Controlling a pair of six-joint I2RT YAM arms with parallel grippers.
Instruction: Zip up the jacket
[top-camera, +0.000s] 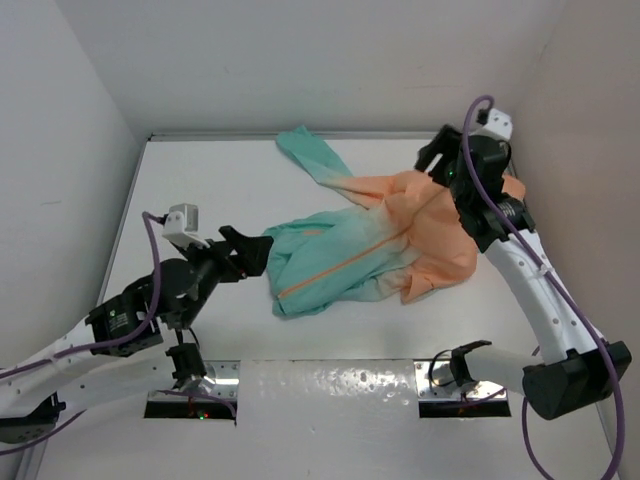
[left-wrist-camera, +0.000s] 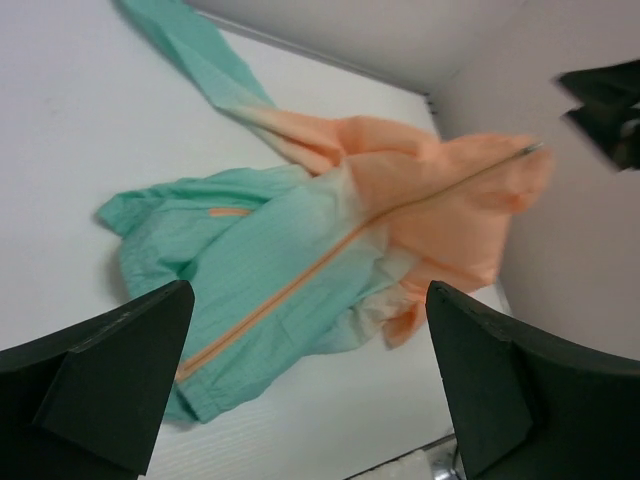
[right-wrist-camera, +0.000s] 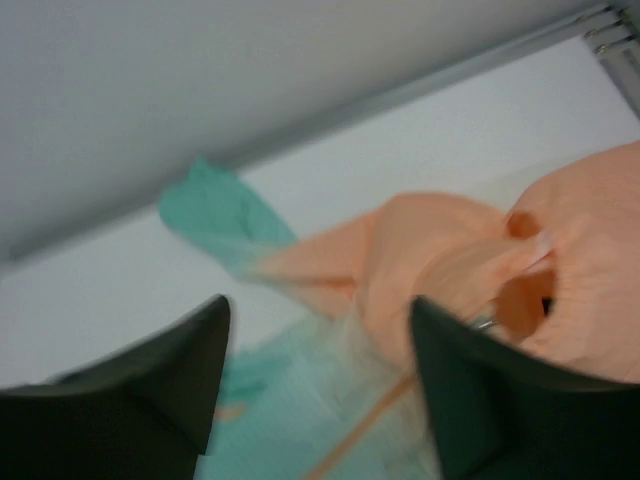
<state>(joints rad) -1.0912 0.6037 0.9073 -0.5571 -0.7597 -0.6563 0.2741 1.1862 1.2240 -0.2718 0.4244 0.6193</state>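
Observation:
The jacket (top-camera: 375, 245) lies crumpled on the white table, peach-orange at the right, teal at the left, one sleeve reaching toward the back. Its orange zipper (top-camera: 345, 262) runs diagonally from the teal hem up to the orange collar. My left gripper (top-camera: 250, 252) is open and empty, just left of the teal hem; its wrist view shows the jacket (left-wrist-camera: 320, 250) and zipper (left-wrist-camera: 300, 285) ahead. My right gripper (top-camera: 447, 158) is open and empty, raised above the orange hood end. The blurred right wrist view shows the jacket (right-wrist-camera: 440, 260) below, with a metal zipper pull (right-wrist-camera: 483, 322).
White walls close in the table at the back, left and right; the right wall stands close to the right arm (top-camera: 530, 270). Two metal mounting plates (top-camera: 195, 395) sit at the near edge.

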